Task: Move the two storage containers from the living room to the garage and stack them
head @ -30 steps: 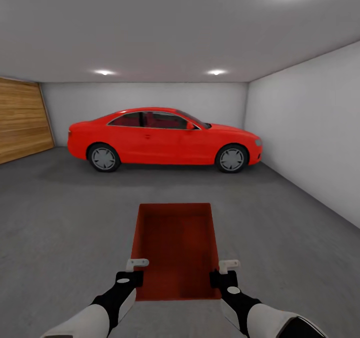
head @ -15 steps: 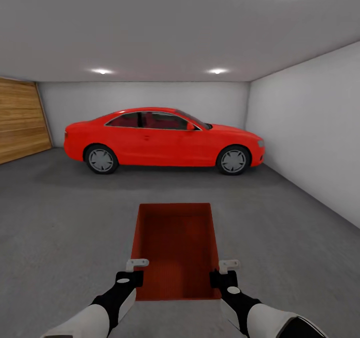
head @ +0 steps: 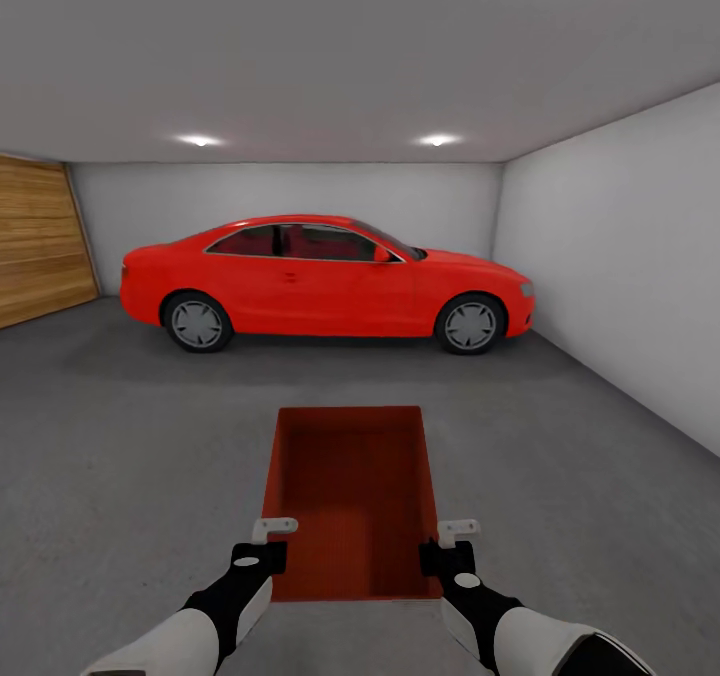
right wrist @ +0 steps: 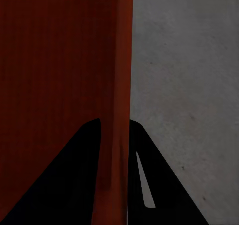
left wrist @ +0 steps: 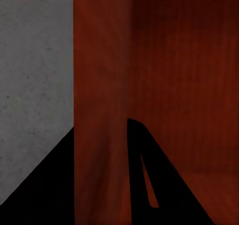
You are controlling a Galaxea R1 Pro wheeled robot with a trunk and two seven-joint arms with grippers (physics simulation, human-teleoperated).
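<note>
One orange-red open-top storage container (head: 350,486) hangs in front of me over the garage's dark grey concrete floor (head: 130,456), long side pointing away. My left gripper (head: 262,546) is shut on its left wall near the close end, and my right gripper (head: 448,548) is shut on its right wall. In the left wrist view the left gripper (left wrist: 99,175) straddles the container's wall (left wrist: 99,75), with floor (left wrist: 35,85) outside it. The right wrist view shows the right gripper (right wrist: 113,170) pinching the other wall (right wrist: 122,60), with one finger inside and one outside.
A red coupe car (head: 320,276) stands side-on across the far end of the garage. A wooden door (head: 35,241) fills the left side, and a white wall (head: 620,256) runs along the right. Open concrete lies between me and the car.
The whole view has moved a little closer to the car, which now looks slightly larger. The container and both grippers keep the same place in the picture.
</note>
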